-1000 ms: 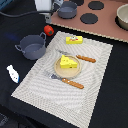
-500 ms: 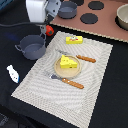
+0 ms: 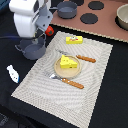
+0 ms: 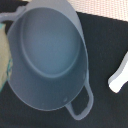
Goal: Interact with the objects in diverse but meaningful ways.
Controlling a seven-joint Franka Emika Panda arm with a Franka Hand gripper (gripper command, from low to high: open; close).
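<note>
**Over the grey pot: arm low at the mat's edge**

Above the grey two-handled pot [image 3: 33, 48], at the exterior view's left, hangs the white arm, its bulk hiding most of the gripper; cannot tell whether fingers spread or closed. Nothing seen held.

From the wrist view: looking straight down into the pot [image 4: 47, 55], interior bare, one looped handle [image 4: 80, 104] in full sight, the other only just caught at the picture's corner. Beside the pot on the dark table, part of the white fish [image 4: 120, 77], apart from the pot's rim. At the top right, a sliver of the striped mat [image 4: 4, 60].

From the exterior view: pot standing upright on the dark table [image 3: 20, 110], just beside the striped mat's [image 3: 95, 95] edge. White fish [image 3: 12, 73] lying on the table, close to the mat, nearer the camera than the pot. Behind the arm, a glimpse of the red tomato [image 3: 49, 30]. On the mat, a round wooden plate [image 3: 67, 72] bearing the yellow holed cheese wedge [image 3: 67, 62]. Farther back on the mat, the yellow rectangular block with red label [image 3: 73, 39]. Flanking the plate, two utensils with orange handles: a knife [image 3: 85, 58] on the far side, a fork [image 3: 70, 82] on the near side. Beyond the mat, a toy stove top [image 3: 92, 12] with dark burners and a grey pan [image 3: 66, 7].
</note>
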